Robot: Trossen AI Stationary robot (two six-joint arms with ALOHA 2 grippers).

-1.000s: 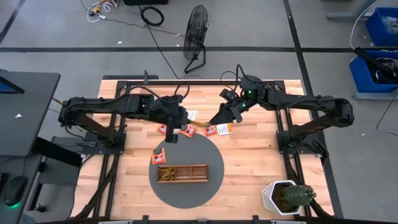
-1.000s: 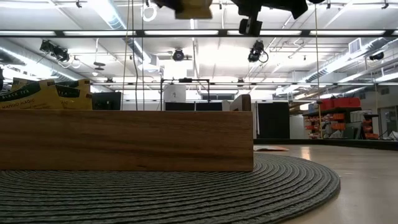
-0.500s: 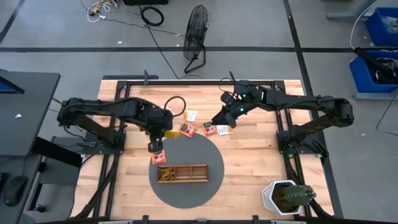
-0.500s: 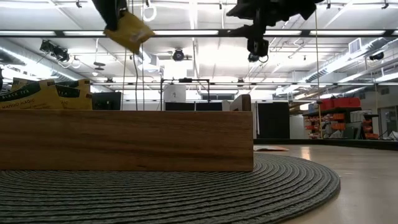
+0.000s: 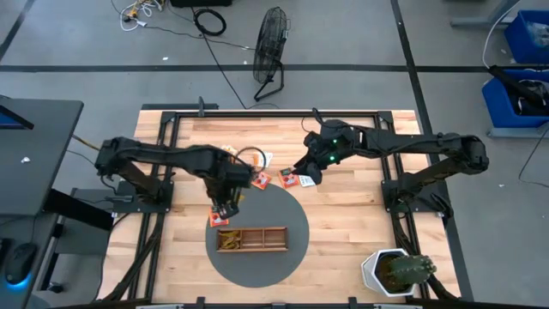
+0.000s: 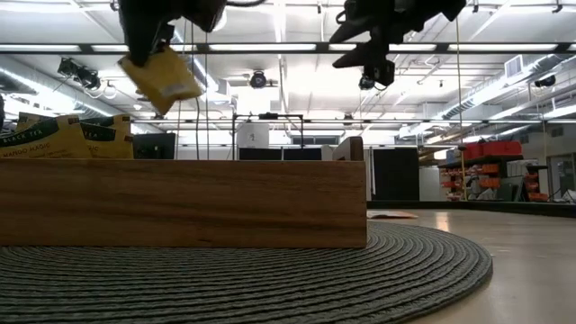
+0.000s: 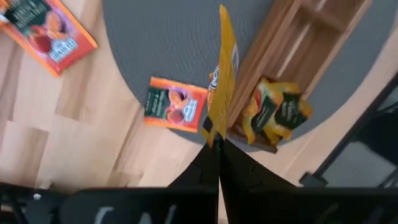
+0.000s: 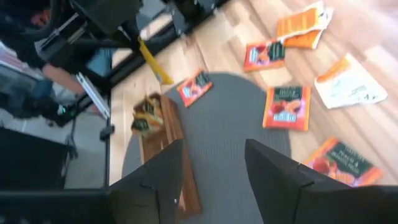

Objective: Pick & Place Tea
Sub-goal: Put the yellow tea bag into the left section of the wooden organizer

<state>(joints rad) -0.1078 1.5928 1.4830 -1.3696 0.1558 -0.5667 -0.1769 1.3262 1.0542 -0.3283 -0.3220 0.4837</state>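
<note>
The desk (image 5: 343, 215) was pale, smooth wood planks with a light sheen. The round mat (image 6: 270, 270) was grey, matt, ribbed woven cord. The compartment tray (image 6: 180, 202) was darker, smooth-grained wood. The tea sachets (image 8: 286, 107) looked like slightly glossy printed paper. The left tool (image 7: 214, 146) appeared matt black plastic.
</note>
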